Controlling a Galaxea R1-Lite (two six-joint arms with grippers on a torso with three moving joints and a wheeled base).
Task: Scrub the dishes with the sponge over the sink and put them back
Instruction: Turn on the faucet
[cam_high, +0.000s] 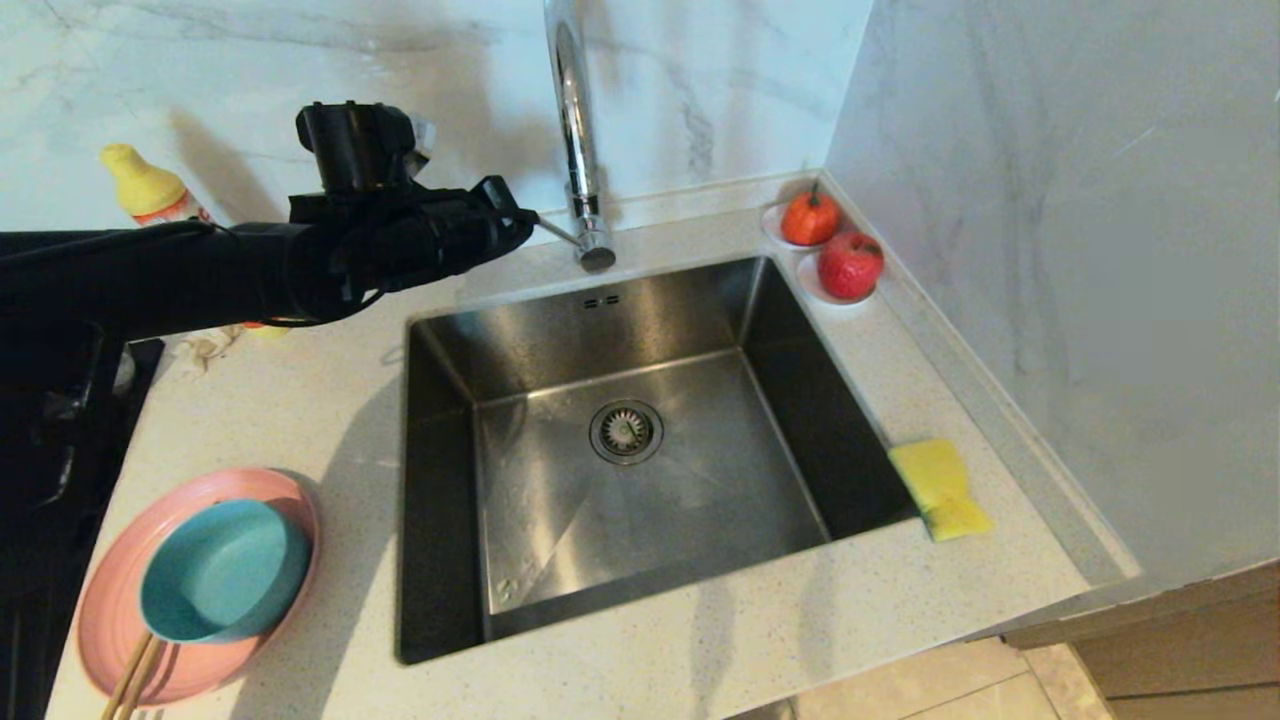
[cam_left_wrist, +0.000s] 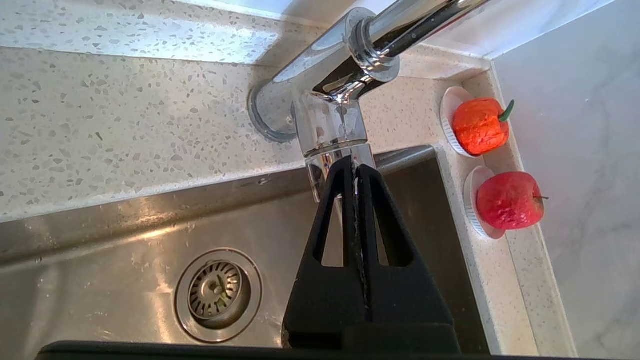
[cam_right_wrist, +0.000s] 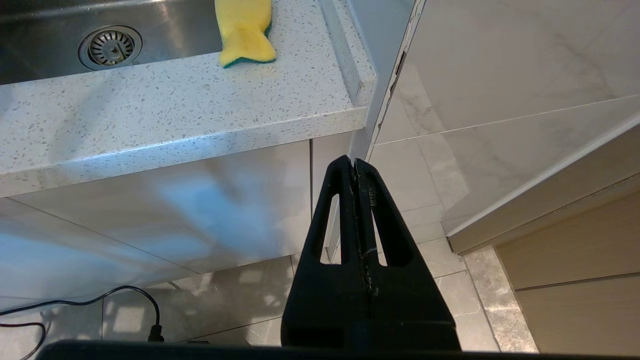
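The teal-blue bowl (cam_high: 225, 570) sits inside the pink plate (cam_high: 105, 610) on the counter left of the sink (cam_high: 560, 320). On the counter at the sink's right edge lies the yellow sponge (cam_high: 940, 488), which the right wrist view also shows (cam_right_wrist: 245, 30). My left gripper (cam_high: 522, 215) is shut and empty, raised over the sink's back left corner. Its tip is at the end of the thin lever of the chrome tap (cam_high: 578, 150). In the left wrist view the shut gripper (cam_left_wrist: 352, 162) points at the tap's body (cam_left_wrist: 330, 120). My right gripper (cam_right_wrist: 354, 161) hangs shut and empty beyond the counter edge.
Wooden chopsticks (cam_high: 135, 675) lean on the pink plate. A yellow-capped bottle (cam_high: 145, 185) stands at the back left behind my arm. An orange fruit (cam_high: 810, 218) and a red one (cam_high: 850, 265) rest on small dishes in the back right corner. A wall runs along the right.
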